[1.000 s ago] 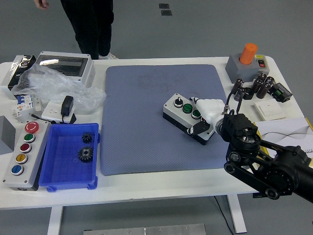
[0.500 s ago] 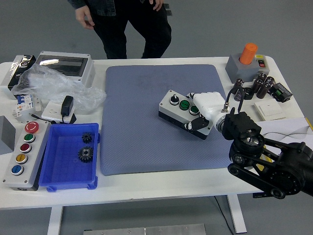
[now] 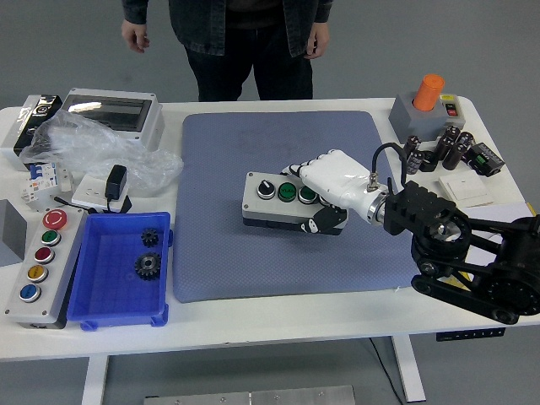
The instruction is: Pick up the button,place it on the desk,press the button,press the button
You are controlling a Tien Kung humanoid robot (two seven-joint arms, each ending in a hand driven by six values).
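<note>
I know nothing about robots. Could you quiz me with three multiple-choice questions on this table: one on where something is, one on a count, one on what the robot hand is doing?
1. Where is the grey button box?
A. above the blue-grey mat
B. in the blue bin
C. on the floor

2. How many black gears are in the blue bin?
A. none
B. two
C. five

3. What is the right robot hand doing?
A. hanging off the table
B. holding the orange cap
C. gripping the button box's right end

Answers: 1 A, the box is held up above the mat; 2 B, two gears lie in the bin; 3 C, its white fingers wrap that end.
</note>
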